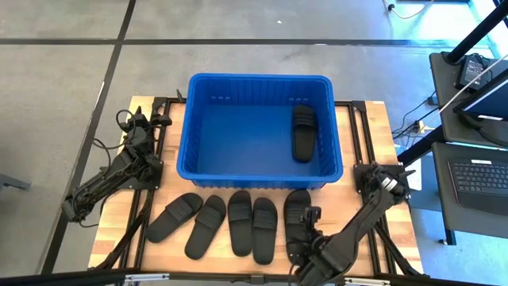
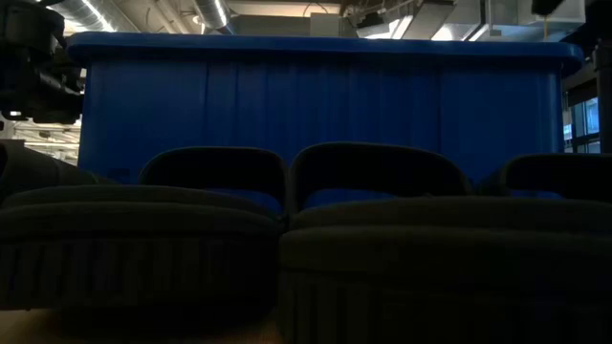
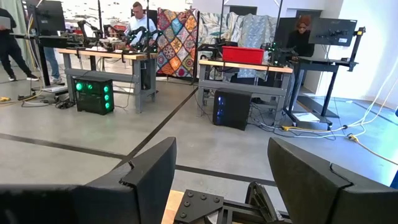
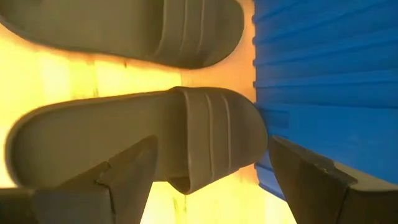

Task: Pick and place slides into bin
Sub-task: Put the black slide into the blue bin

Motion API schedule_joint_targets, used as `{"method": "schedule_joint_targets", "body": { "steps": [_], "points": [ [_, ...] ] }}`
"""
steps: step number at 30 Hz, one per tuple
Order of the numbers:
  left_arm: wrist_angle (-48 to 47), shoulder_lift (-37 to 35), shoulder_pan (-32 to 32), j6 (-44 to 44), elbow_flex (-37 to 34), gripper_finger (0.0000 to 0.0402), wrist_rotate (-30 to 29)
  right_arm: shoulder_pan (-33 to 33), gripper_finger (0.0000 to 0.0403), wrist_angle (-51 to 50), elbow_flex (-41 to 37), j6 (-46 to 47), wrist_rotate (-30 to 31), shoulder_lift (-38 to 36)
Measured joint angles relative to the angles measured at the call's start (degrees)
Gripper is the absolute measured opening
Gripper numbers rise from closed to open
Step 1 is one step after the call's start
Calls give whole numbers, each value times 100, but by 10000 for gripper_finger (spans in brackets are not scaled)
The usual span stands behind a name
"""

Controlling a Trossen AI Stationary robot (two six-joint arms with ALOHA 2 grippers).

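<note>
The blue bin stands at the table's far middle, with one black slide lying flat inside at its right. Several more black slides lie in a row on the table in front of the bin, the rightmost close to the bin's near wall. My right gripper hovers open over this rightmost slide. Its fingers stand on either side of the slide's strap end without touching it. My left gripper is open and empty at the table's left, beside the bin.
The row of slides fills the near part of the table in front of the bin's wall. The bin's near wall is right next to my right gripper. Workbenches and people show in the room beyond.
</note>
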Motion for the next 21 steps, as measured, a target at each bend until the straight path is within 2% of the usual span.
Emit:
{"method": "schedule_joint_targets", "body": {
  "steps": [6,9,14,21],
  "points": [
    [0,0,1,0,0,248,0,31,304,-71,0,8,18,170],
    [0,-1,0,0,0,248,0,104,304,-48,-32,202,248,169],
    [0,0,2,0,0,248,0,262,304,273,-498,587,429,157],
    [0,0,2,2,0,248,0,423,304,1005,-1172,623,428,157]
  ]
}}
